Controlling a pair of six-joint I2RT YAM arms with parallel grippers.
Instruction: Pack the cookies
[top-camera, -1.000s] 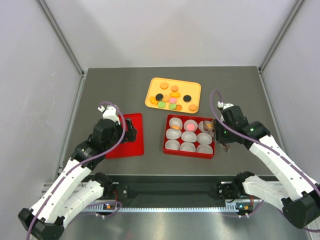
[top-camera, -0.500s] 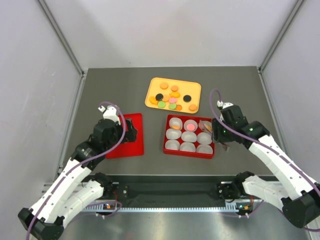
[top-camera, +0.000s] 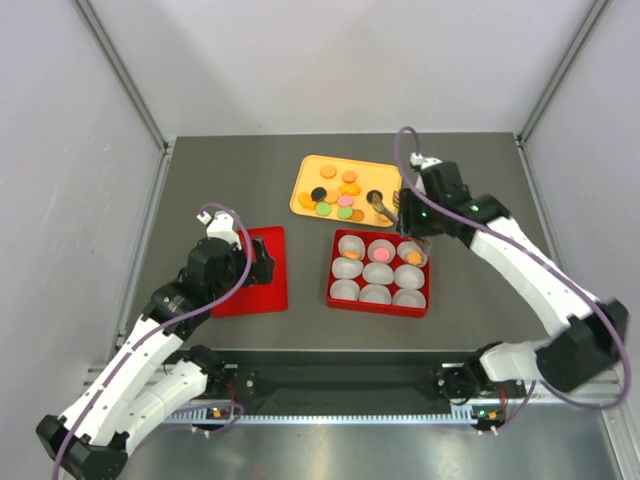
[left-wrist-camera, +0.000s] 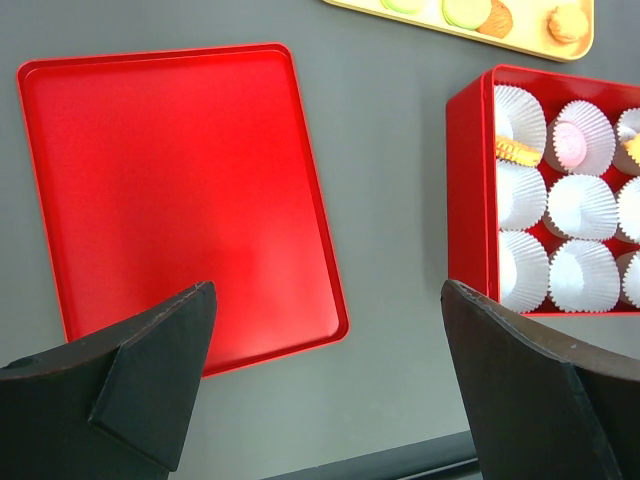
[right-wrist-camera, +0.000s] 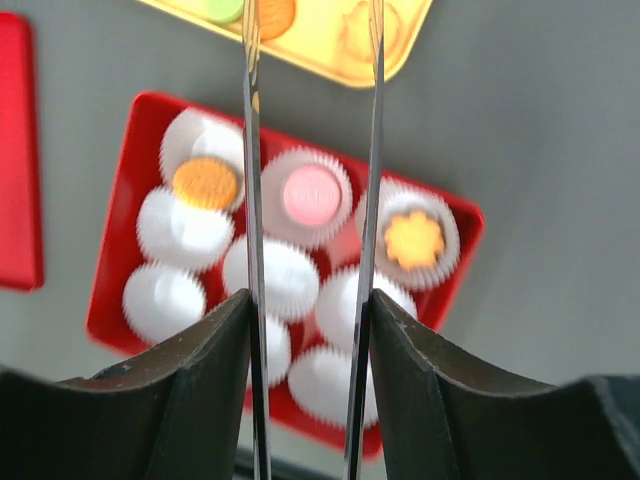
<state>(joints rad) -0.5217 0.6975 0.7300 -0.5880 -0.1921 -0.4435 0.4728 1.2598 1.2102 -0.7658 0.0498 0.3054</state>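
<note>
On the grey table (top-camera: 480, 170), cookies (top-camera: 340, 197) crowd the yellow tray (top-camera: 300, 190), with three more in the red box (top-camera: 335, 300). The right gripper (top-camera: 383, 207), narrowly parted and empty, hovers over the tray's right end, and the left gripper (left-wrist-camera: 327, 300) gapes wide. The overlapping cookies may slip from the thin blades or lift two at once.

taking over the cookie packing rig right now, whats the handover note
Left gripper: open, empty, above the red lid.
Right gripper: blades apart, nothing seen between them, over the right end of the yellow tray.
Done: three cups in the red box, in the row nearest the tray, hold a round orange cookie, a pink cookie and a flower-shaped orange cookie.
Left: six empty paper cups to fill; many loose cookies on the tray; lid is off.
</note>
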